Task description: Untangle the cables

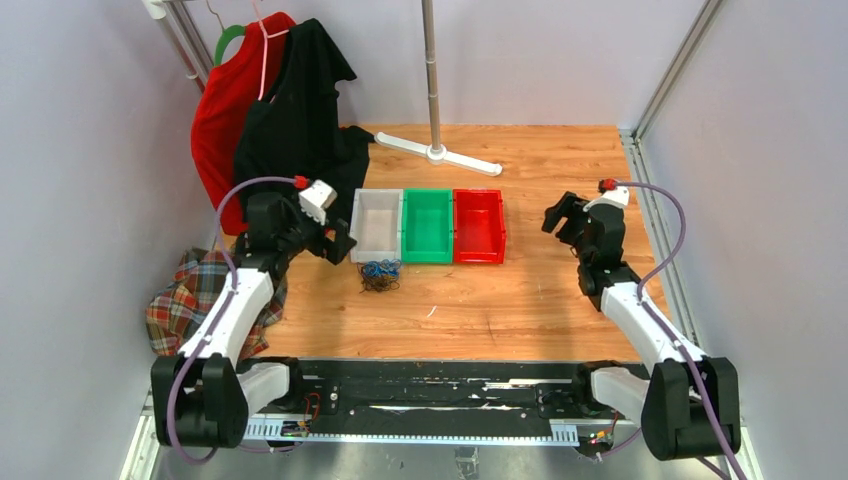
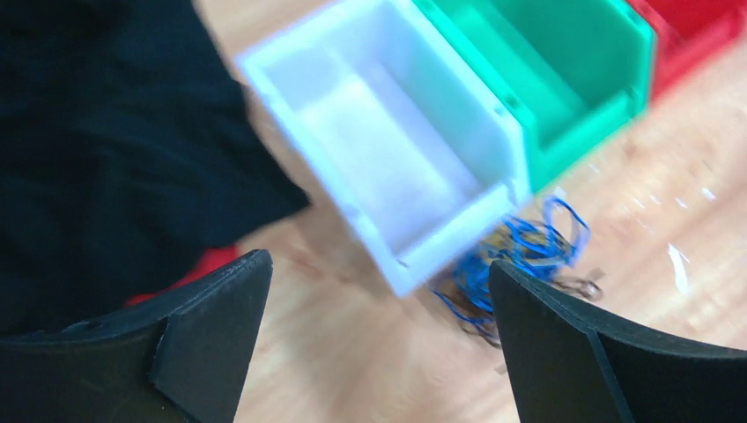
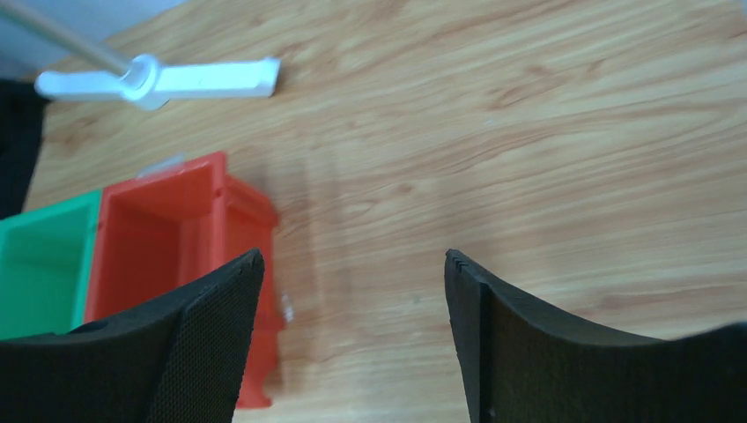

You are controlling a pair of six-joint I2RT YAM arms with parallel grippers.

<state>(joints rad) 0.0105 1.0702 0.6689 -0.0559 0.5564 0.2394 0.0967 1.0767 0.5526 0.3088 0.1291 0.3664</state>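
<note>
A small tangle of cables (image 1: 380, 273), blue, black and a little yellow-orange, lies on the wooden table just in front of the white bin (image 1: 377, 226). In the left wrist view the cables (image 2: 520, 256) show past the white bin's (image 2: 388, 150) near corner, partly behind my right-hand finger. My left gripper (image 1: 340, 243) hovers left of the white bin, open and empty, the same open jaws (image 2: 379, 273) over bare wood. My right gripper (image 1: 560, 215) is raised to the right of the red bin (image 1: 478, 226), open and empty (image 3: 352, 264).
White, green (image 1: 428, 226) and red bins stand in a row mid-table. A white stand base (image 1: 440, 153) and pole sit behind them. Black and red garments (image 1: 290, 110) hang at the back left; a plaid cloth (image 1: 195, 295) lies by the left arm.
</note>
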